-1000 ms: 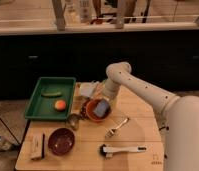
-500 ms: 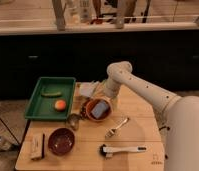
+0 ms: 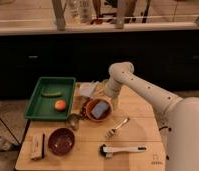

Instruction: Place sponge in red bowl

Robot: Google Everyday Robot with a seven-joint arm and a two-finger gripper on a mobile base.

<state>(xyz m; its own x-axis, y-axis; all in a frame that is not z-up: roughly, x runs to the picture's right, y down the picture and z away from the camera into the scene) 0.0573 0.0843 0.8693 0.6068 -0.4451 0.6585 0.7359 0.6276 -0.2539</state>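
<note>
Block (image 3: 37, 146), tan and striped, lies at the front left corner of the counter (image 3: 140, 131). Behind it, at the back left corner, you see a green tray (image 3: 33, 104) holding a small green item (image 3: 51, 93) and an orange fruit (image 3: 60, 104). A maroon bowl (image 3: 61, 140) sits near the front edge, just right of the block. Beyond it, a little metal cup (image 3: 73, 121) stands by the tray's near right corner.

Next comes the red bowl (image 3: 88, 114), about midway between the left and right edges and toward the back of the counter. The sponge (image 3: 99, 109) lies inside it as a blue-grey rectangle, tilted against the orange inside. The jaws sit low over the bowl's back rim, at the end of the white arm (image 3: 143, 92) that reaches in from the right. They are parted wide, but you cannot tell whether they touch the sponge. A pale cloth or paper (image 3: 87, 89) lies at the back edge, behind the bowl.

Further right, a fork (image 3: 117, 127) lies at an angle on the bare wood. A white-handled brush (image 3: 122, 149) lies along the front edge.
</note>
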